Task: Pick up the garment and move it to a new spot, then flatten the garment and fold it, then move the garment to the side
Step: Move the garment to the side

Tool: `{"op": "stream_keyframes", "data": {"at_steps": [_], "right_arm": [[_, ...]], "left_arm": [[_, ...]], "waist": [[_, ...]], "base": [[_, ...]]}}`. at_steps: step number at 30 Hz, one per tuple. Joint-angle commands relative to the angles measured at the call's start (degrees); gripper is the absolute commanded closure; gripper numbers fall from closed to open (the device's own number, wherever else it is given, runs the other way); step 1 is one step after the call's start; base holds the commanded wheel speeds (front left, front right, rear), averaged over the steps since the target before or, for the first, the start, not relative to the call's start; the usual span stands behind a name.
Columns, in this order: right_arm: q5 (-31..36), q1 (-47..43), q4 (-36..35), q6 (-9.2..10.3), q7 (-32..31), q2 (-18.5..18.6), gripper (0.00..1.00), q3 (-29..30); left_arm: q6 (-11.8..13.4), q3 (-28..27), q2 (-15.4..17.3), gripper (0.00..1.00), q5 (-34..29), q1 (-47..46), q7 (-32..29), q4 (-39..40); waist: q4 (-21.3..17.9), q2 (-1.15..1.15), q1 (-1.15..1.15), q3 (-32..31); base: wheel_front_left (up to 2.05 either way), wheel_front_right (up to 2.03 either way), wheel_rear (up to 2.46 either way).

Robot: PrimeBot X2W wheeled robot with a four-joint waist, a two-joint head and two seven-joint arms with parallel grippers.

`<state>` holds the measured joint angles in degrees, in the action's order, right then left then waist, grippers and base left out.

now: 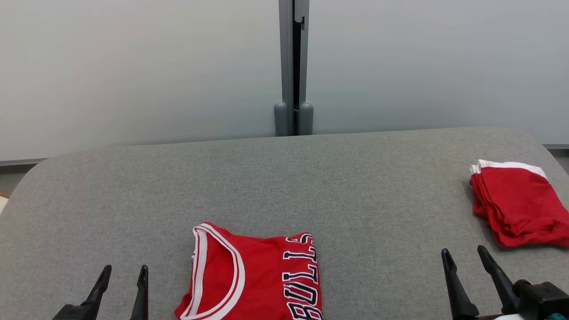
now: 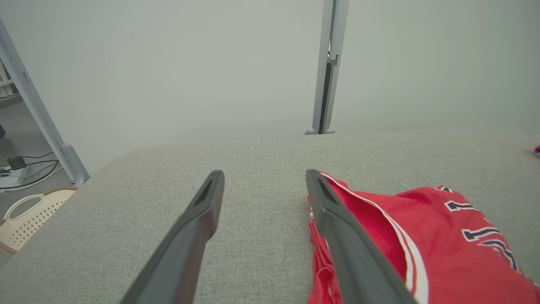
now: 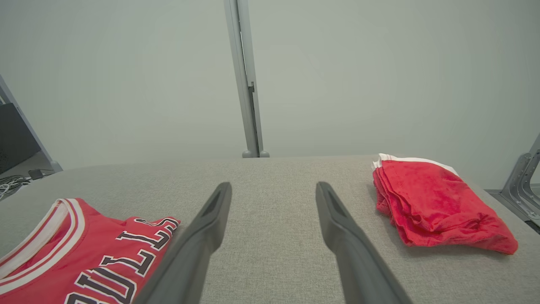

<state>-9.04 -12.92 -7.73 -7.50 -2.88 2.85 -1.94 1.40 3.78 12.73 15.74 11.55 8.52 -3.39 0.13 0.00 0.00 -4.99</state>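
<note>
A red jersey, the garment (image 1: 255,278), lies folded on the grey table near its front edge, with white-trimmed neckline and dark lettering; it is also in the left wrist view (image 2: 422,240) and the right wrist view (image 3: 80,257). My left gripper (image 1: 124,272) stands open just left of it, nothing between its fingers (image 2: 198,228). Far to the right my right gripper (image 1: 464,254) is open and empty, its fingers (image 3: 337,228) over bare table between the jersey and a folded red cloth.
A second folded red garment with a white band (image 1: 518,204) lies at the table's right edge (image 3: 434,202). A grey post (image 1: 293,66) stands behind the table (image 1: 311,186). A cream basket (image 2: 25,211) sits on the floor off the table's left side.
</note>
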Motion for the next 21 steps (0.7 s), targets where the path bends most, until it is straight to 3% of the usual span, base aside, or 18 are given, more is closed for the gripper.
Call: {"op": "stream_keyframes", "data": {"at_steps": [1, 11, 21], "right_arm": [[-0.1, 0.2, 0.2, 0.02, -0.2, 0.1, 0.00, 0.2], [0.6, 1.4, 1.6, 0.02, -1.0, 0.1, 0.00, -1.7], [-3.8, 8.1, 13.4, 0.02, 0.6, 0.1, 0.00, -10.8]], "left_arm": [[0.1, 0.0, 0.4, 0.00, 0.3, 0.0, 0.0, 0.3], [-0.8, 0.8, 1.0, 0.00, 0.5, -3.3, 0.7, 2.3], [-3.5, 2.4, 1.2, 0.00, 1.1, -11.4, 2.5, 1.4]], "waist": [[0.1, 0.00, 0.00, 0.1], [3.8, 0.00, 0.00, 3.5], [11.3, 0.00, 0.00, 11.2]], "base": [[0.00, 0.00, 0.00], [0.00, 0.00, 0.00], [0.00, 0.00, 0.00]]}}
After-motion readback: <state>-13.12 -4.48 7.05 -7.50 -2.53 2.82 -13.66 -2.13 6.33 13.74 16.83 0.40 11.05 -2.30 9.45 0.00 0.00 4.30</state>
